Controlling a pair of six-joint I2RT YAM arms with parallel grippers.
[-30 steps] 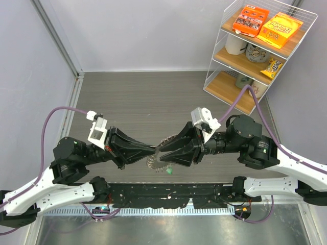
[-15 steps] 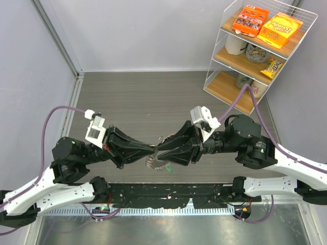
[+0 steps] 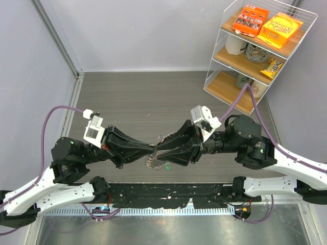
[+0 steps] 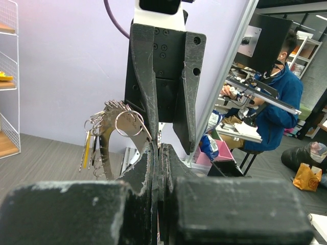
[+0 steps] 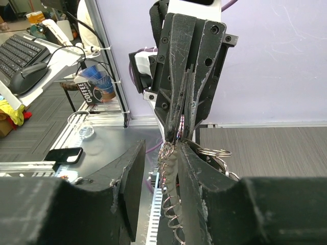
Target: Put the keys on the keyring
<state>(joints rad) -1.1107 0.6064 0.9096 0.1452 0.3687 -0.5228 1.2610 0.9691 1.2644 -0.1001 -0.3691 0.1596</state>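
Observation:
The two grippers meet tip to tip above the table's front middle. My left gripper point(image 3: 154, 149) is shut, pinching the top edge of the keyring point(image 3: 155, 163), a curved band fringed with small rings and silvery keys. A green-tagged key point(image 3: 167, 169) hangs below it. In the left wrist view my shut fingertips point(image 4: 159, 148) hold the keyring point(image 4: 109, 138), with a yellow key point(image 4: 87, 150) dangling at the left. My right gripper point(image 5: 162, 148) is open. The keyring's fringe point(image 5: 171, 189) hangs between its fingers, against the right finger point(image 5: 202, 189).
A white wire shelf rack point(image 3: 220, 51) stands at the back right with snack boxes and mugs. Grey walls close the left and back sides. A metal rail point(image 3: 153, 209) runs along the near edge by the arm bases.
The left wrist has drawn slightly back to the left. The right gripper has shifted a little upward. The key bunch has swung slightly and still hangs between the tips.

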